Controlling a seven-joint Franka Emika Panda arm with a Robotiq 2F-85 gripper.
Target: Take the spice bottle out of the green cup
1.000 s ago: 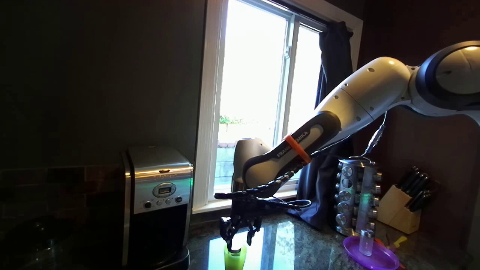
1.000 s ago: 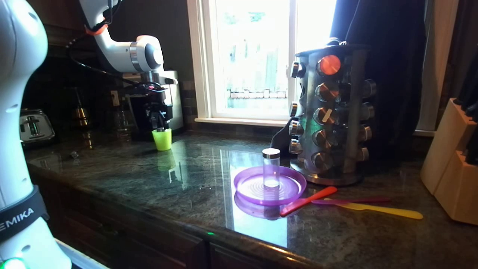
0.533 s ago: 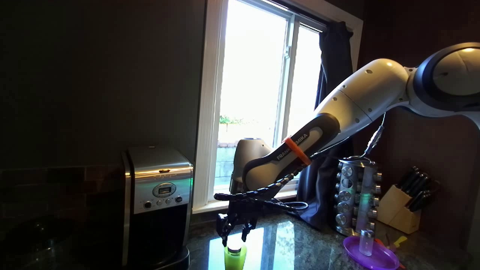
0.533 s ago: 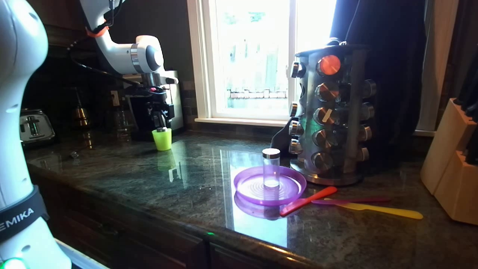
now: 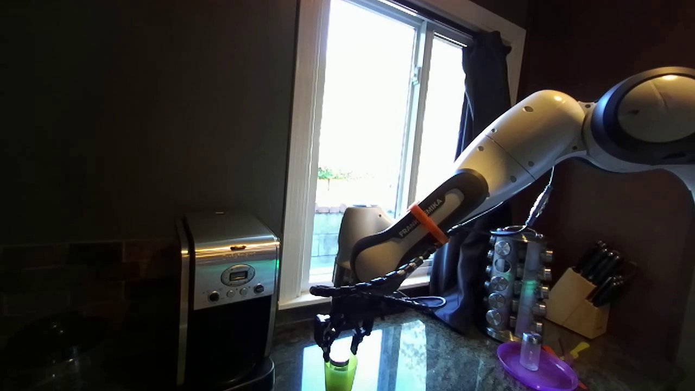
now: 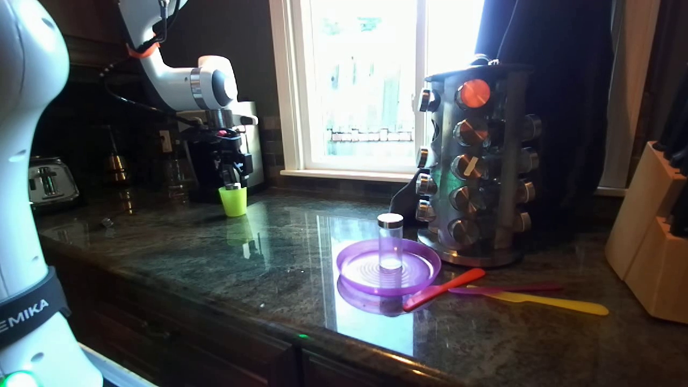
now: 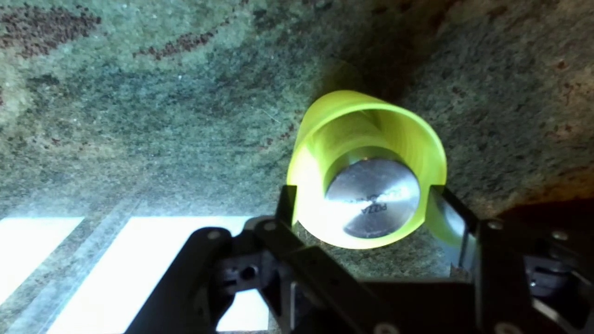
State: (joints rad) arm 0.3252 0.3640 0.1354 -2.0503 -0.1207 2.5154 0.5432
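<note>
The green cup (image 7: 342, 99) stands on the stone counter, also in both exterior views (image 5: 340, 378) (image 6: 233, 203). The spice bottle (image 7: 373, 197) is inside it, leaning to the near side of the rim in the wrist view. Its round metal lid reads "PIZZA" and pokes up at the rim in both exterior views (image 5: 340, 363) (image 6: 233, 186); its body is mostly hidden by the cup. My gripper (image 7: 363, 198) is open, pointing down over the cup, also in both exterior views (image 5: 341, 355) (image 6: 232, 181). Its fingertips flank the lid with gaps, overlapping the rim; I cannot tell their depth.
A steel coffee maker (image 5: 233, 271) stands beside the cup. A purple plate (image 6: 349, 279) holds another clear bottle (image 6: 391, 244). Behind it stands a spice rack (image 6: 473, 161). Plastic knives (image 6: 553, 302) and a knife block (image 6: 650, 236) lie farther along the counter.
My gripper has shifted slightly left in an exterior view, lowering a little over the cup. The arm links have come down slightly. The cup and bottle stay put.
</note>
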